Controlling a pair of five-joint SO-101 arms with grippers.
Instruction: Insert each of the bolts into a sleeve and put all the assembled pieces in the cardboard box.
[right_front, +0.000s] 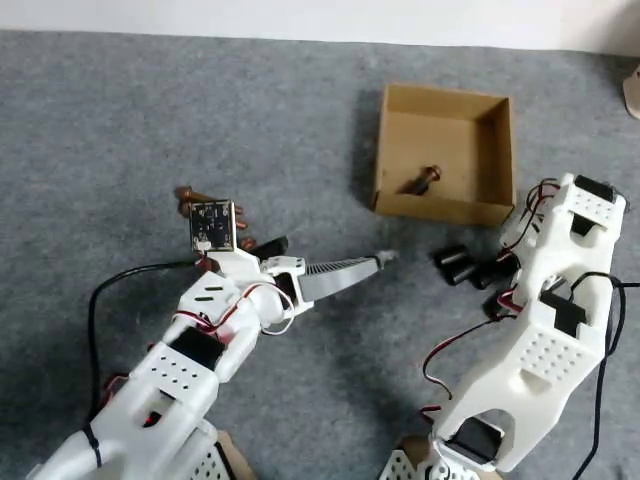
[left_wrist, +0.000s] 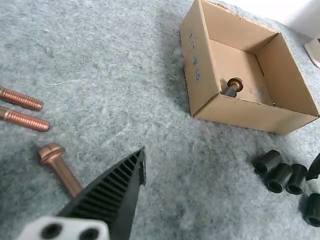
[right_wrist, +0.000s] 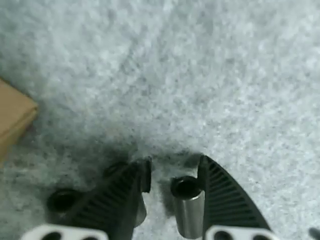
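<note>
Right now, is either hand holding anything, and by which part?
Nothing gripped: right hand straddles a sleeve lying flat, gap on one side; left hand empty.

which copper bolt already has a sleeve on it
The copper bolt lying inside the cardboard box; the other bolts lie bare on the grey carpet.

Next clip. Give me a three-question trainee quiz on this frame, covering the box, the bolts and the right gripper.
1. True or false: the cardboard box already holds one assembled piece.
2. How many loose bolts lie outside the box in the left wrist view? A: two. B: three. C: five.
3. Fill in the blank: the right gripper is open, with a black ___ between its jaws.

Key: 1 true; 2 B; 3 sleeve.
</note>
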